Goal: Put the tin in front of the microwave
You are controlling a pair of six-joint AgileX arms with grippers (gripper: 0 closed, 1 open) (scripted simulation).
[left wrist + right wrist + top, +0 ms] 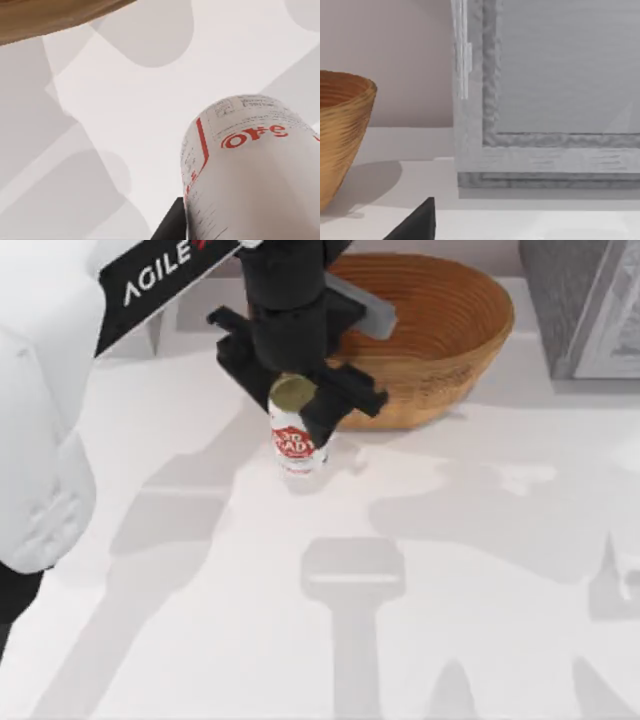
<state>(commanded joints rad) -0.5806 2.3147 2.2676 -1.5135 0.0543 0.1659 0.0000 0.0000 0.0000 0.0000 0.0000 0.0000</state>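
A: Where is the tin (294,435)?
B: Upright on the white table (420,570), just in front of the wicker basket (440,330), toward the far left of centre.
A: And the left tool (300,400)?
B: Directly over it, black fingers clamped on the tin's sides; the label (250,165) looms close in the left wrist view.
A: The right tool?
B: I cannot tell its state. Its wrist view faces a grey speckled box (545,100) beside the basket.

Woven basket (440,330) at table (200,580) far edge; speckled grey box (585,300) to its right.
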